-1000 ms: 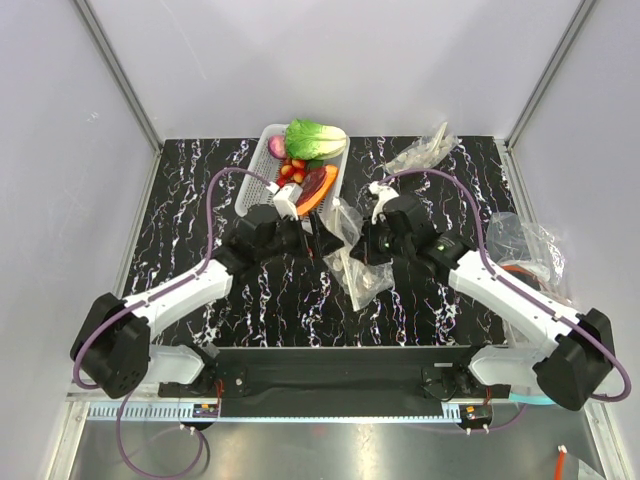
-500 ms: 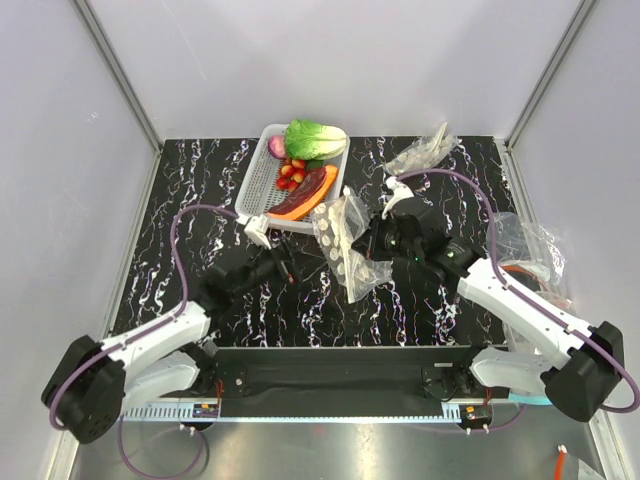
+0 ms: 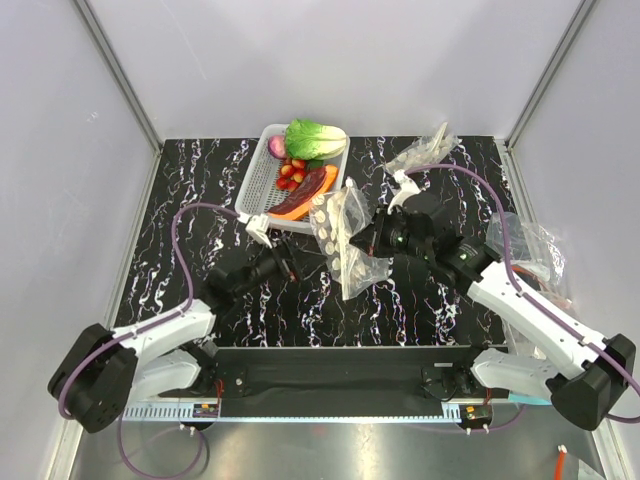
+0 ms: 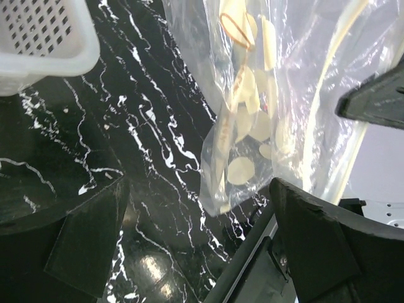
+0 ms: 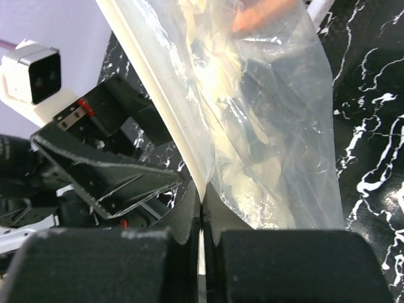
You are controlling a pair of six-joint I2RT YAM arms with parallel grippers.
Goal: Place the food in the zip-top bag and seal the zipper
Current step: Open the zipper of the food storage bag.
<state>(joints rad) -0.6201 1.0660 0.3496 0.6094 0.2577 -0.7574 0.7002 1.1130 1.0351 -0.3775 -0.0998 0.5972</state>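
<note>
Right gripper (image 5: pixel 201 208): jaws closed tight, pinching the zipper (image 5: pixel 158 95) strip of the zip-top bag (image 3: pixel 345 245), which is held up and spreads away from those jaws. Left gripper (image 4: pixel 199 240): jaws spread wide with nothing between them, the bag just ahead and apart from them. The food, lettuce (image 3: pixel 314 138), bulb (image 3: pixel 277 146), berries (image 3: pixel 291 174) and long pieces (image 3: pixel 310 190), lies in the white basket (image 3: pixel 262 180), beyond the left jaws and past the bag.
</note>
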